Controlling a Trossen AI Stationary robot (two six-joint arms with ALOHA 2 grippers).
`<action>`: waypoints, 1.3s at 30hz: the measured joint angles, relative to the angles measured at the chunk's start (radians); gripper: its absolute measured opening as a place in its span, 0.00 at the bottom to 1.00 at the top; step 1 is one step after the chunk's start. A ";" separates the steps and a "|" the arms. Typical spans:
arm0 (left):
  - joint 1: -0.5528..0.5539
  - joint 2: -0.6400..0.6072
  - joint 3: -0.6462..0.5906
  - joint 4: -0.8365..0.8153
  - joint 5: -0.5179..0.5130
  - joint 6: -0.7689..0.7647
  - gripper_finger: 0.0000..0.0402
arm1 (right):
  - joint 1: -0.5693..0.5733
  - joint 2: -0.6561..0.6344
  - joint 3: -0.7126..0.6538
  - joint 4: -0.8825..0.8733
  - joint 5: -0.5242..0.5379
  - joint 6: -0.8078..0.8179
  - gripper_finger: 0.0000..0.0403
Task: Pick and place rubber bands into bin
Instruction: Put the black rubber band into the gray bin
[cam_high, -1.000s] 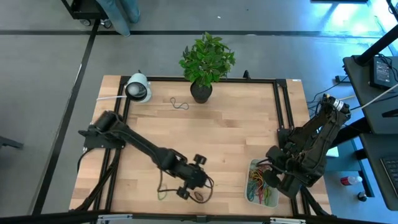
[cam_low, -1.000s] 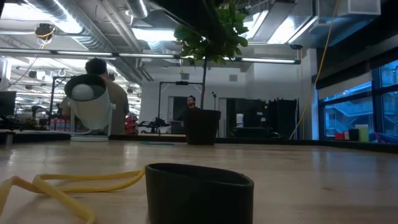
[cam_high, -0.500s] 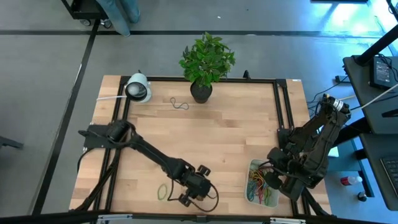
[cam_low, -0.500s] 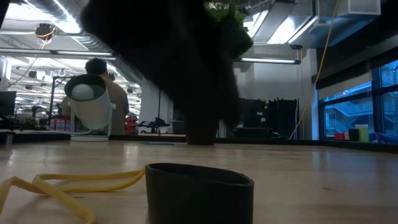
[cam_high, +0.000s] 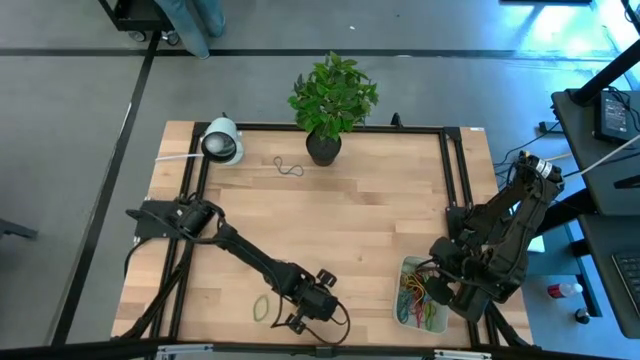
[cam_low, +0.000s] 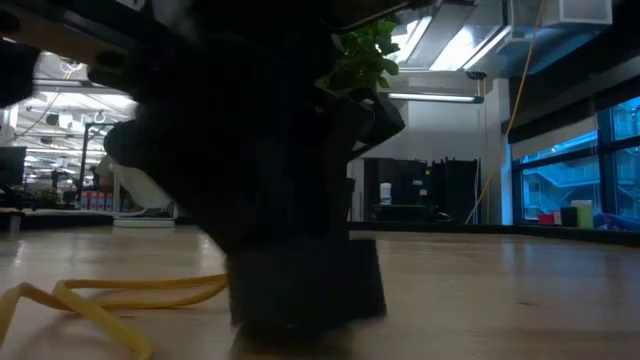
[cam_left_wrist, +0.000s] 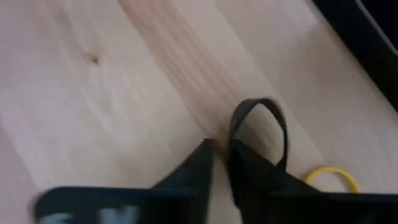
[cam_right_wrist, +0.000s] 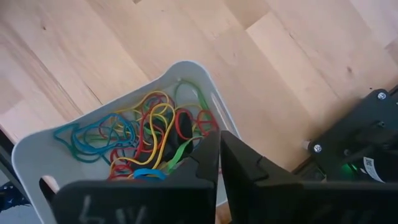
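Observation:
A black rubber band (cam_left_wrist: 273, 121) lies near the table's near edge, and my left gripper (cam_left_wrist: 219, 149) has come down on it with its fingers almost together; from overhead the gripper (cam_high: 315, 312) covers most of the band (cam_high: 338, 318). A yellow rubber band (cam_high: 262, 308) lies flat on the wood just to its left. At the near right stands the white bin (cam_high: 404, 305), holding several coloured rubber bands (cam_right_wrist: 143, 134). My right gripper (cam_right_wrist: 219, 138) hovers shut above the bin with nothing in it. My left gripper has one side of the black band's loop (cam_left_wrist: 232, 127) in the narrow gap between its two fingers. The fingers slant steeply down from above. The remainder of the loop (cam_left_wrist: 283, 143) arches out beside one finger and stays on the table.
A potted plant (cam_high: 326, 100) and a white round device (cam_high: 222, 142) stand at the far edge, with a thin dark band (cam_high: 289, 167) between them. Black rails (cam_high: 452, 180) run along the table's sides. Bare wood fills the middle.
My left gripper has come down and moved a little toward the table's near edge, onto the black band. In the low view it now fills the picture above that band, which looks narrower and taller than before.

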 joint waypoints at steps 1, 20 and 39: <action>0.000 0.001 0.000 0.001 -0.002 0.000 0.08 | 0.000 0.000 0.000 0.001 0.000 0.000 0.05; 0.185 -0.090 0.170 0.192 -0.161 0.150 0.01 | 0.000 0.000 0.000 0.010 0.001 0.003 0.05; 0.304 0.143 0.413 0.304 0.042 0.341 0.01 | 0.000 0.001 0.000 0.017 0.002 0.001 0.05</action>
